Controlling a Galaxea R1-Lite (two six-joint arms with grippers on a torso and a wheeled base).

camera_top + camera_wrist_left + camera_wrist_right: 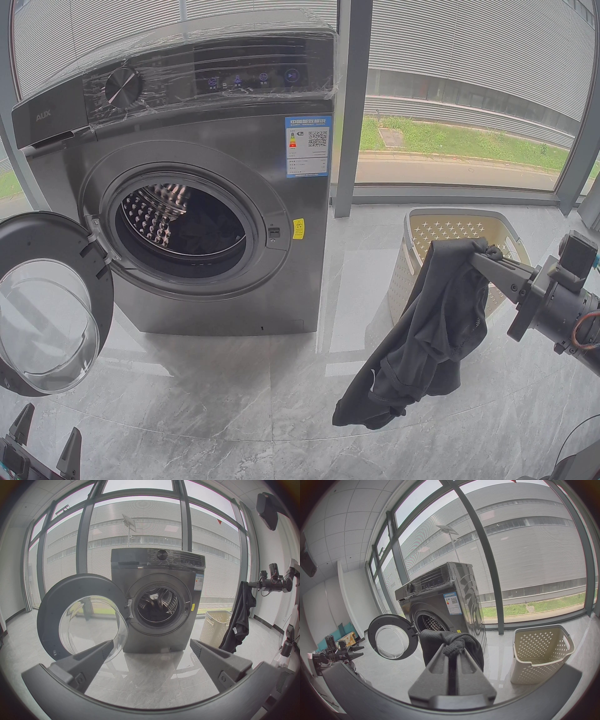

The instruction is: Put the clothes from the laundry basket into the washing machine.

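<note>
1. Garment (437,325): dark and limp, hanging in the air from the right end effector (480,256). The fingers are pressing together on a bunched fold at its top edge. The rest is drooping in long folds in front of the basket (456,212), covering part of its near wall. I cannot tell whether the lowest fold is touching the floor (219,387).

2. Basket: cream, perforated, standing upright on the floor beside the window (469,94). It is sitting to the right of the washer (206,137), apart from it.

3. Washer: grey front-loader, standing against the window. Its door (50,306) is hanging wide open on the left-hand hinge, glass facing outward. The round opening is showing the steel drum (156,209).

4. Left end effector (50,422): fingers standing wide apart, gripping nothing. It is sitting low, near the open door and well away from the garment, pointing toward the washer.
</note>
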